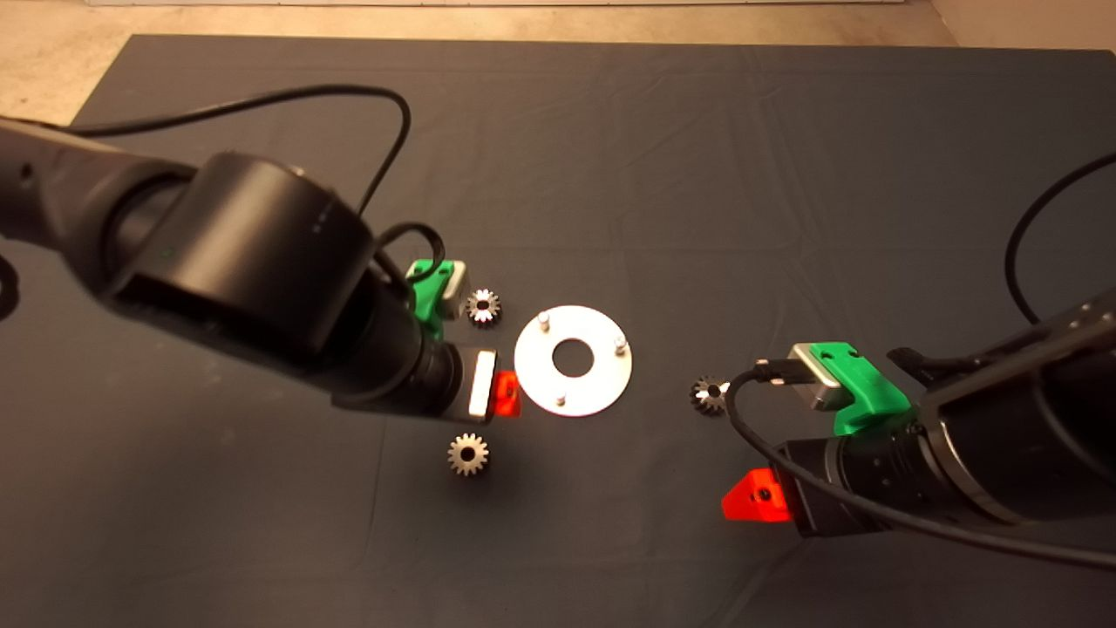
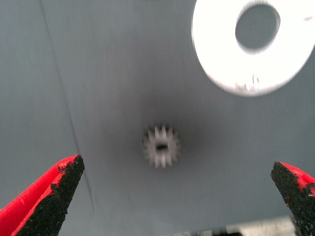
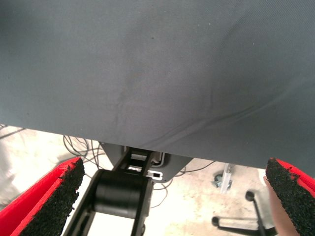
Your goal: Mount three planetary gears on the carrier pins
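Observation:
The round silver plate [image 1: 573, 360] lies mid-mat with three carrier pins [image 1: 543, 319] standing bare. Three planetary gears lie flat on the mat: one to the plate's far left [image 1: 483, 307], one to its near left [image 1: 468, 454], one to its right [image 1: 710, 394]. My left gripper [image 1: 501, 394] hovers at the plate's left edge. In the left wrist view it [image 2: 172, 196] is open and empty, with a gear [image 2: 161, 145] on the mat between its fingers [image 2: 49, 196] and the plate [image 2: 216, 54] beyond. My right gripper [image 1: 757, 499] hangs open and empty at the near right.
The dark mat [image 1: 785, 174] covers the table; pale floor shows past its far edge. The right wrist view looks past the mat's edge [image 3: 147, 98] at a black stand [image 3: 120, 196], cables and a chair base [image 3: 246, 221] on the floor.

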`<state>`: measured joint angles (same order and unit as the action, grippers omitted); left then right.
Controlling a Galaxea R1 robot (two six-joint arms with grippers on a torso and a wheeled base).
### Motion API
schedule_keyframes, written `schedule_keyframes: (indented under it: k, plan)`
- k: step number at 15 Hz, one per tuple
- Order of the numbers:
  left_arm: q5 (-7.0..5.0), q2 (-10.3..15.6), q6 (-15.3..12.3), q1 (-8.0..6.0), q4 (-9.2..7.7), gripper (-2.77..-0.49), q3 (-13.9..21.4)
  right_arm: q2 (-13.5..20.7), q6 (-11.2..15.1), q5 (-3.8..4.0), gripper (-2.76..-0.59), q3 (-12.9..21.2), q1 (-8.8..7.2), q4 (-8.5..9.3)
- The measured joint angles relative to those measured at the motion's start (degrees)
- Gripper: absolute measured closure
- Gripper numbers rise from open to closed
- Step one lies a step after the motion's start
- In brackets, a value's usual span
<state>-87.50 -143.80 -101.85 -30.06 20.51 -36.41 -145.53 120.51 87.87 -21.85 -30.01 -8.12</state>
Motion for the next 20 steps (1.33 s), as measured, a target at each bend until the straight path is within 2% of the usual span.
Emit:
schedule_keyframes:
  k: [3, 4, 7, 10, 13, 16, 18, 20]
  plan:
    - [0.09, 0.0, 3.0, 3.97, 6.48, -2.76, -2.0, 0.4, -3.2, -0.02, -2.75, 0.0, -0.02, -0.01]
    - [0.07, 0.0, 3.5, 4.72, 8.08, -2.76, -2.7, 0.9, -4.3, -0.02, -2.75, 0.0, 0.00, -0.01]
    - [0.05, -0.3, 5.2, 6.70, 10.41, -2.76, -5.6, 5.3, -9.9, -0.02, -2.75, 0.0, 0.59, -0.22]
    - [0.08, -0.4, 6.5, 8.62, 12.34, -2.76, -6.9, 10.4, -18.2, 0.09, -2.75, 0.0, 3.43, -1.48]
    - [0.10, -0.5, 7.3, 9.18, 15.78, -2.76, -8.5, 11.9, -22.6, -0.01, -2.75, -0.3, 5.38, -3.44]
    - [0.11, -1.3, 9.6, 11.15, 16.65, -2.76, -13.5, 12.7, -25.6, 0.02, -2.75, -1.9, 6.58, -4.56]
    - [1.70, -1.8, 11.4, 11.21, 17.58, -2.76, -17.3, 12.8, -26.9, 0.00, -2.75, -2.8, 7.11, -4.86]
    - [3.44, -1.9, 12.7, 11.85, 18.69, -2.76, -19.1, 13.0, -27.8, 0.05, -2.75, -3.9, 7.32, -5.35]
